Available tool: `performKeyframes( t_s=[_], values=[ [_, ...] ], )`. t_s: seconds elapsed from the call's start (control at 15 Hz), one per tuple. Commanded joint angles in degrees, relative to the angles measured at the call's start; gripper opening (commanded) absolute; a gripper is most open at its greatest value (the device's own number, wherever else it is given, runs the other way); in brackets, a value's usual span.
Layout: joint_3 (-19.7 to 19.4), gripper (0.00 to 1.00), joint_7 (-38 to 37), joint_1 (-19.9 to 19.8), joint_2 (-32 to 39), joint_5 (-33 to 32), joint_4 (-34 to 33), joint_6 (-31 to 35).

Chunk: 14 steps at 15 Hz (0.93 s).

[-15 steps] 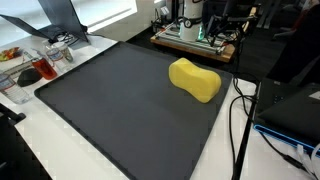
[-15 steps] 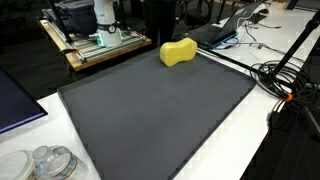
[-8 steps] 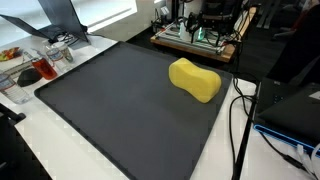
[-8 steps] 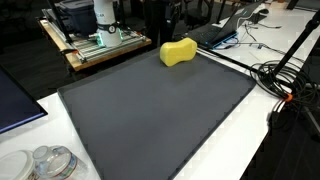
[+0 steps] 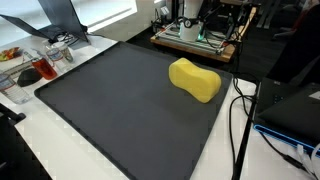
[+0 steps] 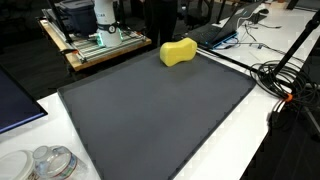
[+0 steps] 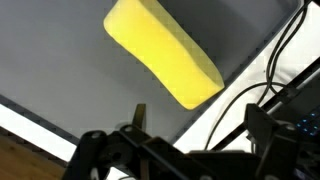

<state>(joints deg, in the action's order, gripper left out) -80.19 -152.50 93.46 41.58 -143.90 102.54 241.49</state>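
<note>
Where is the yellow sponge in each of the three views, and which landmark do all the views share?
Exterior view: sponge right of centre, near the mat's far corner.
Exterior view: sponge top centre, near the mat's far corner.
Wrist view: sponge upper middle, lying diagonally.
Shared landmark: the dark mat under it.

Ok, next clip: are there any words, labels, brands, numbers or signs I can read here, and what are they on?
No text can be read in any view.
The yellow sponge is plain, with no print or logo.
The dark mat has no markings.
The equipment on the wooden board behind the mat may carry labels, but they are too small and blurred to read.
</note>
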Motion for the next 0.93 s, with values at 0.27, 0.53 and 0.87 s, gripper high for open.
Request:
performKeyframes(
  t_s=[0.27, 0.53, 0.87],
  values=[
    [0.4, 1.0, 16.8, -0.3, 3.6, 0.1, -12.2, 1.7],
    [2.9, 1.0, 29.8, -5.1, 1.6, 0.1, -18.2, 1.7],
    [11.0, 1.0, 44.3, -13.9, -1.0, 0.2, -25.2, 1.7]
  ],
)
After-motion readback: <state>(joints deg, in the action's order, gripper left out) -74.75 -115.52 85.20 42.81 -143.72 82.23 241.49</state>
